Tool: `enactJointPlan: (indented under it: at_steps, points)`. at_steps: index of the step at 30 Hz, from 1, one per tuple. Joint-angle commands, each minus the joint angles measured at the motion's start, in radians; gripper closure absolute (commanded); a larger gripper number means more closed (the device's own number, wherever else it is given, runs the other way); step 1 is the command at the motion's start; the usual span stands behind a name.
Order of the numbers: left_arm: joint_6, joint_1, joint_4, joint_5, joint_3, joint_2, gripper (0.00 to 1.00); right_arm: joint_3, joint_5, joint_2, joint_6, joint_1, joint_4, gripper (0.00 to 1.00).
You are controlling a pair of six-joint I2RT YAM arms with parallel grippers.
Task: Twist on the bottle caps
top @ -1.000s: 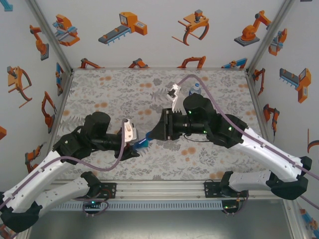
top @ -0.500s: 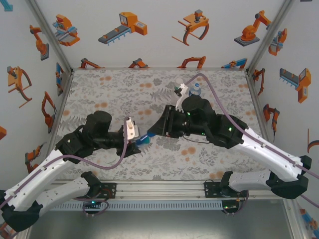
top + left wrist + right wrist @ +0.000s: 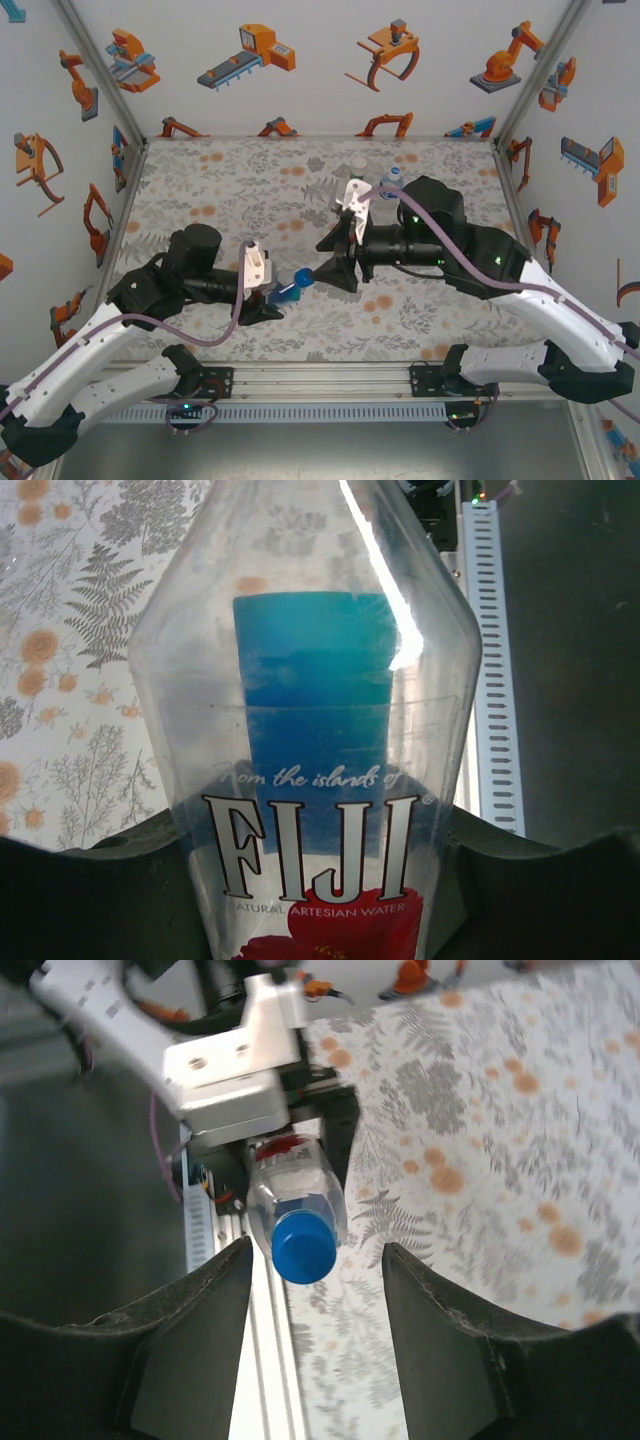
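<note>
My left fingers (image 3: 80, 880) are clamped on the body of the Fiji bottle (image 3: 310, 730). They hold it on its side over the worktop (image 3: 200, 180), about midway along and nearer the near edge, with the neck pointing at my other arm. The blue cap (image 3: 300, 278) sits on that neck.

A second ago my right fingers (image 3: 190, 1340) were closed over this cap. Now they have let go and drawn back toward the right edge, spread wide, and the cap is untouched in the gap between them. I take this to mean either the cap is on, or I am resetting my wrist for another turn. I cannot tell from here how tight it is.

The left wrist view gives me the label and shows the bottle wedged firmly between my fingers. The right wrist view looks along the bottle's axis, so I can see the cap sitting square on the neck. The top view adds two more bottles (image 3: 358, 165) standing by the far edge, right of centre. They are too small for me to tell whether they are capped.
</note>
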State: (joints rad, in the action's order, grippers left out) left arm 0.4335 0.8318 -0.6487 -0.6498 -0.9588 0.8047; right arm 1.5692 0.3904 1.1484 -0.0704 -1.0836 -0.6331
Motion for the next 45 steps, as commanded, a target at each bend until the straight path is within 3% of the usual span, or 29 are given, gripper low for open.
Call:
enactJointPlan:
  at_steps: [1, 6, 22, 25, 29, 34, 37, 45]
  points:
    - [0.001, 0.004, -0.024, -0.075, -0.037, -0.013, 0.95, 0.044, 0.209, 0.035, -0.34, -0.002, -0.095, 0.47]
    - [-0.007, 0.004, -0.04, -0.088, -0.042, -0.028, 0.95, 0.058, 0.261, 0.067, -0.427, -0.002, -0.126, 0.47]
    - [-0.007, 0.005, -0.06, -0.089, -0.039, -0.035, 0.95, 0.021, 0.316, 0.097, -0.389, -0.004, -0.034, 0.53]
    - [-0.005, 0.004, -0.059, -0.089, -0.038, -0.039, 0.95, 0.012, 0.316, 0.099, -0.377, -0.006, -0.021, 0.58]
    - [-0.005, 0.004, -0.057, -0.086, -0.034, -0.035, 0.95, -0.002, 0.307, 0.095, -0.326, -0.01, 0.002, 0.74]
    - [-0.006, 0.004, -0.047, -0.052, -0.027, -0.034, 0.93, -0.06, 0.225, 0.073, -0.088, -0.01, 0.094, 1.0]
    - [-0.011, 0.004, -0.028, -0.014, -0.015, -0.037, 0.93, -0.089, 0.043, 0.061, 0.168, -0.011, 0.127, 1.0]
    - [-0.017, 0.004, 0.024, 0.056, 0.004, -0.027, 0.93, -0.179, -0.267, 0.013, 0.814, -0.022, 0.113, 1.0]
